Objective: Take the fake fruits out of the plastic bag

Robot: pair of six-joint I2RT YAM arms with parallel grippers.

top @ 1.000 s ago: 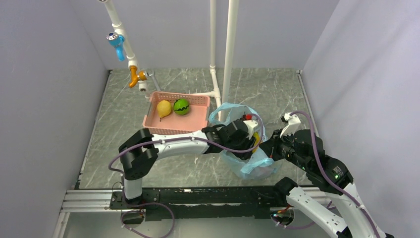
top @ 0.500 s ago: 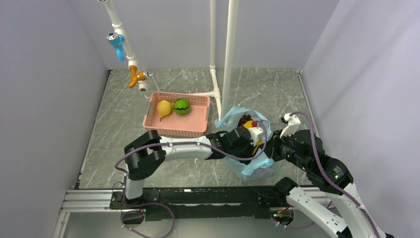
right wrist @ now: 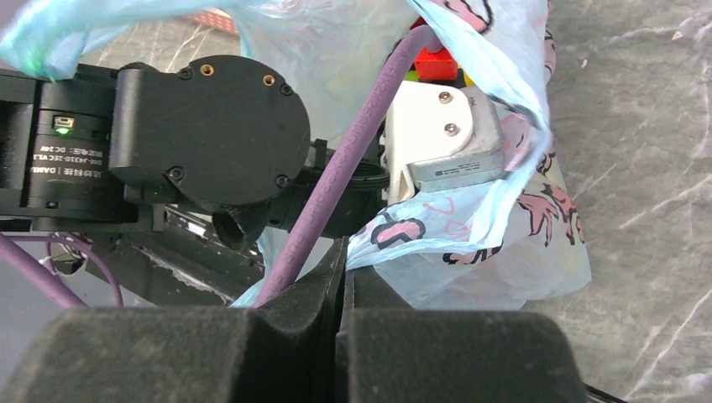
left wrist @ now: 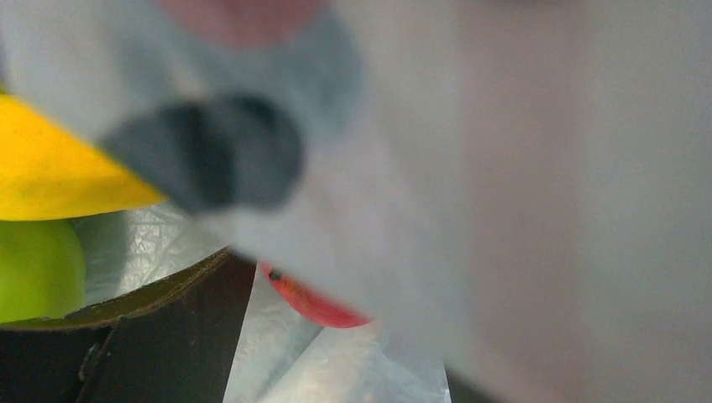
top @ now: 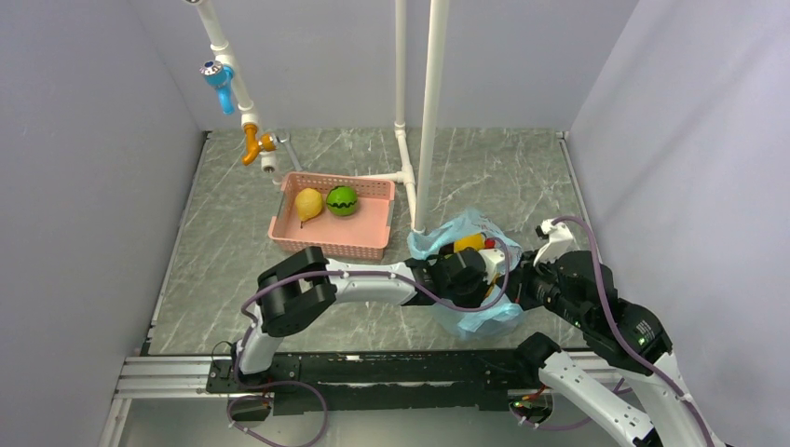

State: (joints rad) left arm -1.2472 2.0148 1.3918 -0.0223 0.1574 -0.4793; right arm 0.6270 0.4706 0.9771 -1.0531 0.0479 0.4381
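L gripper [top: 483,264] is deep in the bag [top: 470,318]; its jaws are wide apart, though plastic blurs the wrist view. R gripper [right wrist: 342,281] is pinched on the bag rim. Banana [left wrist: 50,176], green apple [left wrist: 34,269] & red apple [left wrist: 315,306] lie inside; pear [top: 308,203] & melon [top: 342,199] are in the basket [top: 326,247]. Go for one fruit w/o film betw. pads, and pull the rim taut w/ R.
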